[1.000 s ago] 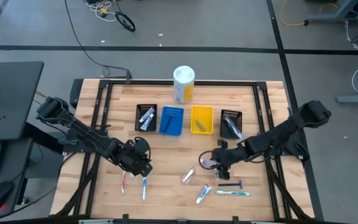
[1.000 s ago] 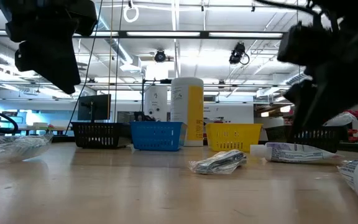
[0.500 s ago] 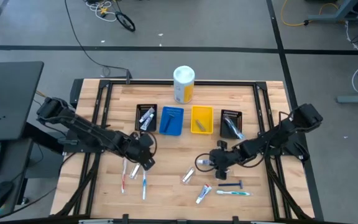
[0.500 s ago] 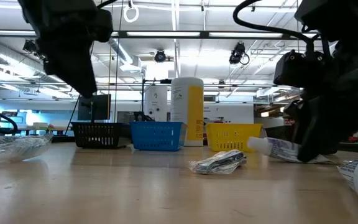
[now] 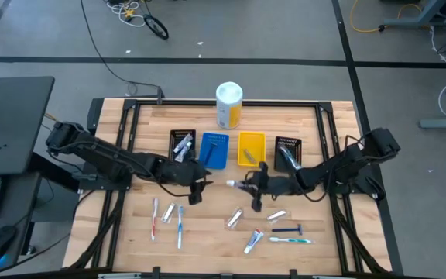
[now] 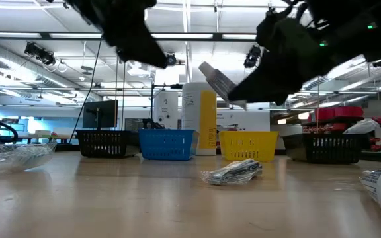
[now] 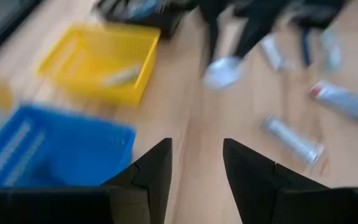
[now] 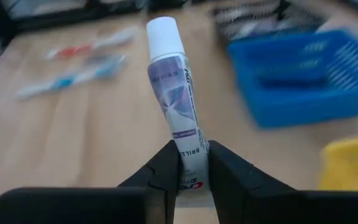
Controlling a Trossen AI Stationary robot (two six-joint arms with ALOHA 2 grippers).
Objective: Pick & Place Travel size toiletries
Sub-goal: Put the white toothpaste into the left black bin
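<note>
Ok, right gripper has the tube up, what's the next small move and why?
Probably carry the tube on toward the black bin that already holds similar tubes. The right gripper pinches it by its tail, cap forward, lifted clear of the table, still short of the bins.

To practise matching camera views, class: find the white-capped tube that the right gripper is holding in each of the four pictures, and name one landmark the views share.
High view: the tube lies mid-table, at the right gripper.
Low view: raised, tilted, upper centre.
Left wrist view: likely the white-capped blur near the top; uncertain.
Right wrist view: centre, clamped between the fingers.
Shared landmark: the blue bin.
</note>
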